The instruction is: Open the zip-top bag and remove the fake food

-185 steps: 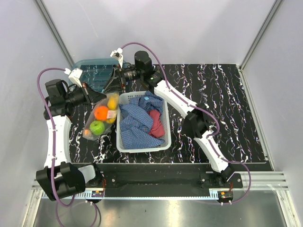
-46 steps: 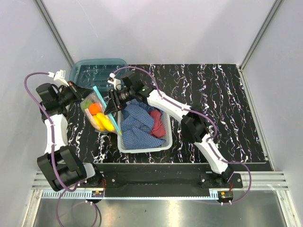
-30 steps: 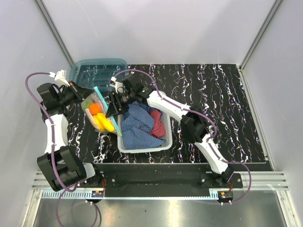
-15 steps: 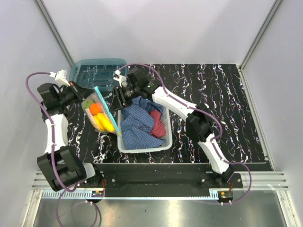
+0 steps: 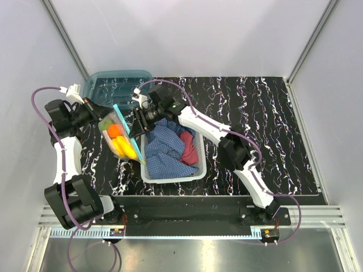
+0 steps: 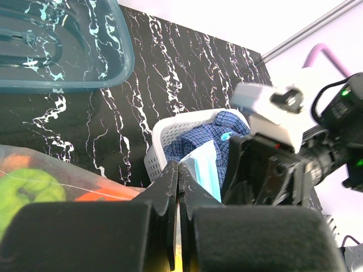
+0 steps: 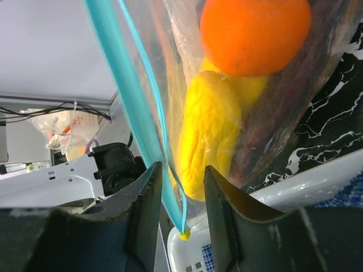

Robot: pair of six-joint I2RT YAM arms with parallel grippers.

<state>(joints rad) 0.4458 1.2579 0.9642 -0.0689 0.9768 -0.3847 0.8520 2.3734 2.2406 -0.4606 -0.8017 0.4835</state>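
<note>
The zip-top bag (image 5: 118,135) hangs clear above the table's left side, its teal zip strip (image 5: 129,136) running diagonally. Inside show fake food pieces: an orange one (image 5: 114,130) and a yellow one (image 5: 126,148). My left gripper (image 5: 97,113) is shut on the bag's upper left edge; in the left wrist view the fingers (image 6: 179,167) are pressed together on thin plastic. My right gripper (image 5: 136,123) is open at the strip; in the right wrist view (image 7: 181,170) the strip (image 7: 136,113) passes between the spread fingers, with the orange (image 7: 255,34) and yellow (image 7: 212,130) pieces behind.
A white basket (image 5: 170,177) with a blue checked cloth (image 5: 164,141) and a red cloth (image 5: 188,148) stands right beside the bag. A teal translucent bin (image 5: 116,79) sits at the back left. Grey walls close in on the left.
Since 6 s ago the bag has been lowered and tilted. Over the last second my right gripper drew back from the strip, then returned slightly. The left arm held still.
</note>
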